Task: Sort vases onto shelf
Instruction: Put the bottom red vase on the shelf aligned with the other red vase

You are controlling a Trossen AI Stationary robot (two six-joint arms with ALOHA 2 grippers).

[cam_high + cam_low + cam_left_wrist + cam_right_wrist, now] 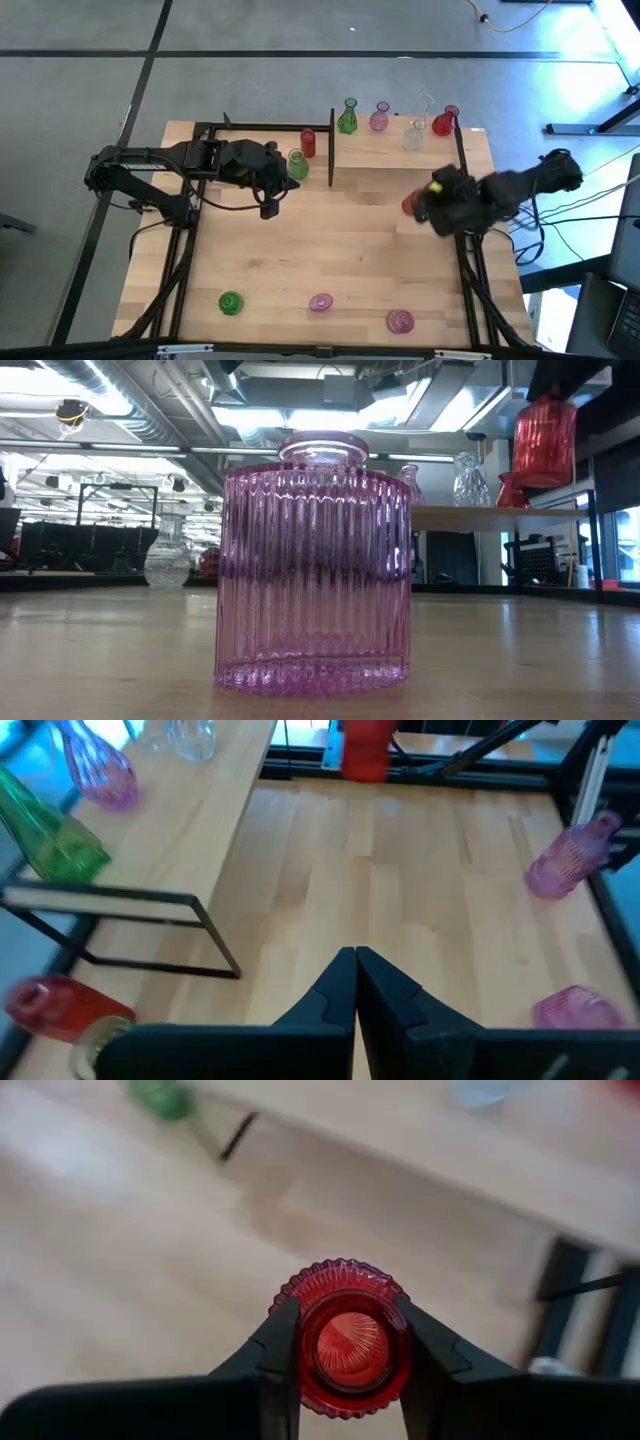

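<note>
My right gripper (pixel 416 206) is shut on a red ribbed vase (pixel 347 1338) and holds it in the air off the near right side of the shelf (pixel 400 150). On the shelf stand a green vase (pixel 347 118), a pink one (pixel 380 117), two clear ones (pixel 415 135) and a red one (pixel 443 122). A red vase (pixel 307 143) and a green vase (pixel 297 163) stand on the table left of the shelf. My left gripper (pixel 270 207) hangs shut above the table's middle left, touching nothing. My right gripper pinches the red vase's top, just under the mouth rim (pixel 312 1352), between its two fingers (pixel 275 1350), one on each side. The fingers come from above, slanting down. The vase hangs below them, mouth up, clear of the table (pixel 545 440).
Near the table's front edge stand a green vase (pixel 231 302) and two pink vases (pixel 320 302) (pixel 400 320). Black frame rails (pixel 190 260) run along the table's left and right sides. Bare wood lies between the shelf and the front row.
</note>
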